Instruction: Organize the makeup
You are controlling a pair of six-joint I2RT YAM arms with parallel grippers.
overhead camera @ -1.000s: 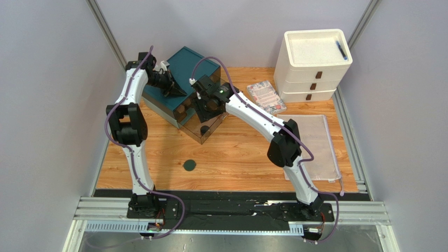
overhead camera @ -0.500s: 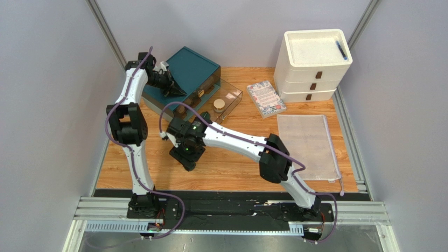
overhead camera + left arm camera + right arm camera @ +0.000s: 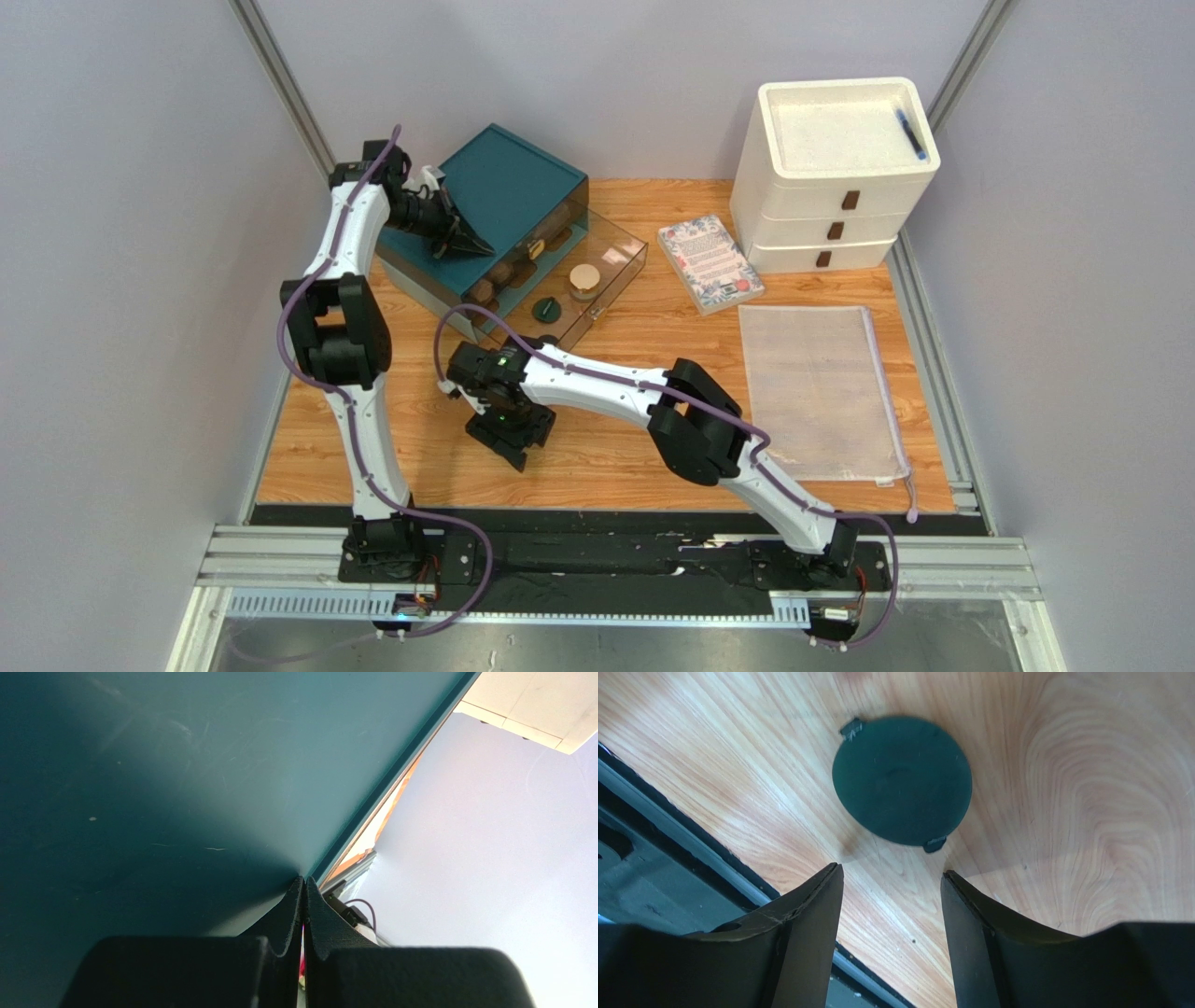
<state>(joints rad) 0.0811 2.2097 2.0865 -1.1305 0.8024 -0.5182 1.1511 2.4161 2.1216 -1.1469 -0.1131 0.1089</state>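
Note:
A round dark green compact (image 3: 901, 780) lies flat on the wood table. My right gripper (image 3: 891, 875) hangs just above and short of it, open and empty. In the top view my right gripper (image 3: 508, 440) covers the compact near the table's front left. My left gripper (image 3: 459, 240) is shut, its tips (image 3: 303, 885) against the edge of the flat teal top (image 3: 175, 777) of the organizer box, whose smoky clear drawer is pulled out. Inside the box I see another dark green compact (image 3: 544, 310), a cream-gold round cap (image 3: 582, 277) and brown-capped items (image 3: 485, 291).
A white three-drawer unit (image 3: 839, 189) stands at the back right with a dark pen (image 3: 912, 133) on its top. A patterned booklet (image 3: 710, 259) lies beside it. A clear mesh pouch (image 3: 825, 385) lies flat at the right. The table's front rail (image 3: 682, 847) runs close behind my right fingers.
My right arm has swung from over the organizer box to the front left and come down over the compact on the table. My left gripper has stayed at the box's top.

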